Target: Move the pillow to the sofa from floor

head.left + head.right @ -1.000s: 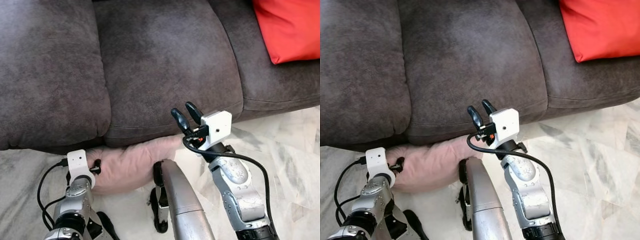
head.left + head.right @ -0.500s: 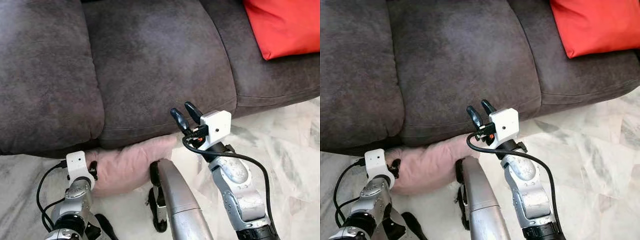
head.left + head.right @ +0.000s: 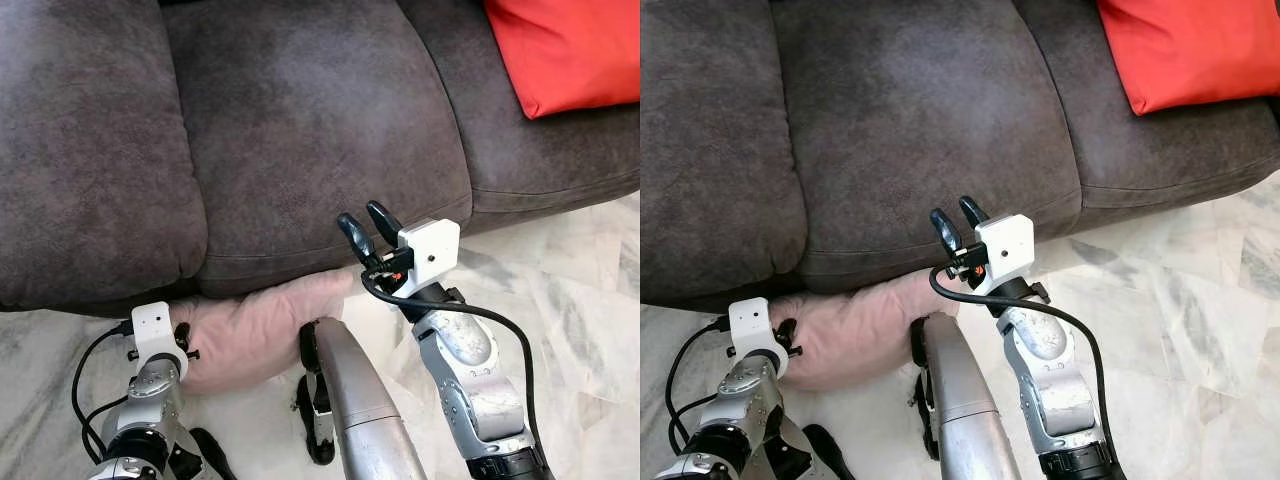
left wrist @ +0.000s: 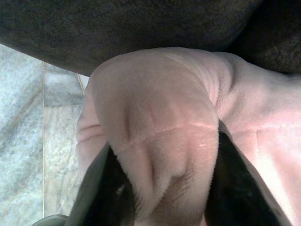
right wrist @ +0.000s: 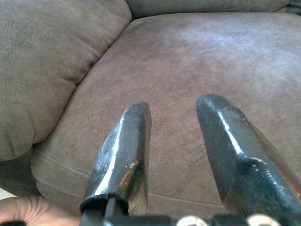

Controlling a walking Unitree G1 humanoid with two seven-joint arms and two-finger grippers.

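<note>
A pale pink pillow [image 3: 255, 325] lies on the floor, pressed against the front base of the dark grey-brown sofa [image 3: 300, 120]. My left gripper [image 3: 186, 338] is low at the pillow's left end. In the left wrist view a bunched fold of the pillow [image 4: 160, 117] sits pinched between the two black fingers [image 4: 106, 188]. My right gripper [image 3: 364, 226] is raised over the front edge of the middle seat cushion [image 5: 197, 61], open, with nothing between its fingers [image 5: 123, 150].
A red cushion [image 3: 570, 50] rests on the sofa's right seat. Pale marble floor [image 3: 570, 290] runs along the sofa front. A silver limb of the robot [image 3: 350, 390] stands just in front of the pillow's right half.
The whole view has shifted slightly, so the camera moved. The left gripper stays shut on the pillow's left end. The right gripper stays raised and open.
</note>
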